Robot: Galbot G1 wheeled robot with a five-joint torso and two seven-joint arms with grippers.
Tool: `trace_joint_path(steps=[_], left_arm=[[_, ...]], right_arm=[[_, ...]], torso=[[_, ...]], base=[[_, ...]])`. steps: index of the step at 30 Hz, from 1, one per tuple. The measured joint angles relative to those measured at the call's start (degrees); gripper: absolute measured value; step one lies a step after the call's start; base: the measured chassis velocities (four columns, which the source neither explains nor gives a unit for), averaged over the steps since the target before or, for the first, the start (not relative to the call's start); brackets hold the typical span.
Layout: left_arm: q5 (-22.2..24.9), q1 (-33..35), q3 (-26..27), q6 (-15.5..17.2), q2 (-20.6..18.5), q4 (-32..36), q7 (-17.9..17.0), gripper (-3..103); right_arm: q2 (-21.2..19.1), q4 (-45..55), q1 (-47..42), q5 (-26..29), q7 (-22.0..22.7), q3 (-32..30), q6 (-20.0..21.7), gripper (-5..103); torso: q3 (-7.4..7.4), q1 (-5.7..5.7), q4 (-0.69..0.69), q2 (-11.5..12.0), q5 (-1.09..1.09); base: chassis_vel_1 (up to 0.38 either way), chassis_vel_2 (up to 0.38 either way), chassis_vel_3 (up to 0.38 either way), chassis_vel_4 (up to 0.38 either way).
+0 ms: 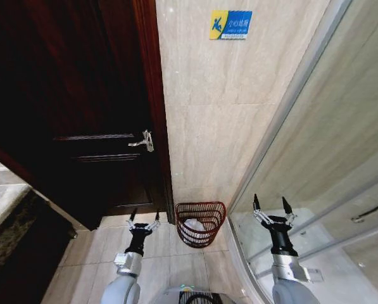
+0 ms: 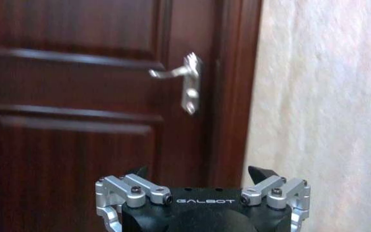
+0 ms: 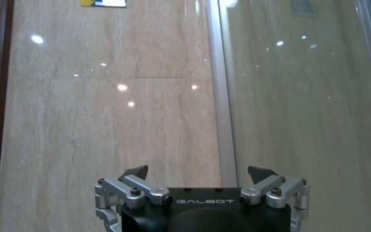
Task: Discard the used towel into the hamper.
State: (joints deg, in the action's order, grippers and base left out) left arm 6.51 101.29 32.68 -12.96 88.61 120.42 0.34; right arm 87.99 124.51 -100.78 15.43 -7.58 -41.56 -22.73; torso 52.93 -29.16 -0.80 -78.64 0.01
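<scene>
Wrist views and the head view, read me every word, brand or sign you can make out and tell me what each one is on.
"GALBOT": on the black body of the left end effector.
"GALBOT": on the black body of the right end effector.
Blue and yellow wall sign on the beige tiled wall above the hamper: it carries a figure and white characters, too small to read.

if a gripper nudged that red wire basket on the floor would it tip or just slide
The dark red-brown openwork wire basket would probably slide: it looks low and wide, on smooth glossy floor tiles. Its thin wire suggests it is light, so a gentle push may move it. The white item inside likely adds little weight.
</scene>
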Motion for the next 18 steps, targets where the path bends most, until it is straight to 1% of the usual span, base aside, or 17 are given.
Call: trace_joint_path(steps=[2,3,4,6,7,9,10,11,15,18], left_arm=[[0.6,0.4,2.1,1.1,0.0,2.3,0.8,100],[0.6,0.4,2.1,1.1,0.0,2.3,0.8,100],[1.4,0.6,3.2,1.9,-0.4,3.6,1.3,100],[4.0,1.0,5.0,3.7,-1.5,6.3,1.9,100],[4.0,1.0,5.0,3.7,-1.5,6.3,1.9,100],[7.0,1.3,5.5,5.1,-2.6,8.6,2.2,100],[8.3,1.5,5.6,5.8,-3.2,10.0,2.2,102],[8.8,1.7,5.6,6.3,-3.6,11.1,2.3,100],[9.1,2.0,5.5,6.7,-3.9,12.3,2.3,100],[8.4,3.1,4.3,7.1,-3.7,14.4,2.1,97]], right_arm=[[-0.2,0.0,0.2,0.3,0.0,0.0,0.2,100],[-0.2,0.0,0.2,0.3,0.0,0.0,0.2,100],[-0.3,0.0,0.3,0.5,0.0,0.0,0.3,100],[-0.5,0.0,0.5,0.9,0.1,0.0,0.4,100],[-0.5,0.0,0.5,0.9,0.1,0.0,0.4,100],[-0.6,-0.2,0.5,1.0,0.1,0.0,0.3,100],[-0.6,-0.4,0.5,1.0,0.1,0.1,0.2,100],[-0.6,-0.5,0.5,1.0,0.1,0.2,0.1,100],[-0.6,-0.5,0.5,1.0,0.1,0.3,0.1,100],[-0.3,-0.1,0.0,1.1,0.1,0.3,-0.4,100]], torso=[[0.0,0.0,0.0,0.0,0.0],[0.0,0.0,0.0,0.0,0.0],[0.0,0.0,0.0,0.0,0.0],[0.0,0.0,0.0,0.0,-0.01],[0.0,0.0,0.0,0.0,-0.01],[0.0,0.0,0.0,0.0,-0.01],[0.0,0.0,0.0,0.0,0.0],[0.0,0.0,0.0,0.0,-0.01],[0.0,0.0,0.0,0.0,-0.01],[0.0,0.0,0.0,0.0,-0.01]], base=[[0.0,0.0,0.0,0.0],[0.0,0.0,0.0,0.0],[0.0,0.0,0.0,0.0],[0.0,0.0,0.0,0.0],[0.0,0.0,0.0,0.0],[0.0,0.0,0.0,0.0],[0.0,0.0,0.0,0.0],[0.0,0.0,0.0,0.0],[0.0,0.0,0.0,0.0],[0.0,0.0,0.0,0.0]])
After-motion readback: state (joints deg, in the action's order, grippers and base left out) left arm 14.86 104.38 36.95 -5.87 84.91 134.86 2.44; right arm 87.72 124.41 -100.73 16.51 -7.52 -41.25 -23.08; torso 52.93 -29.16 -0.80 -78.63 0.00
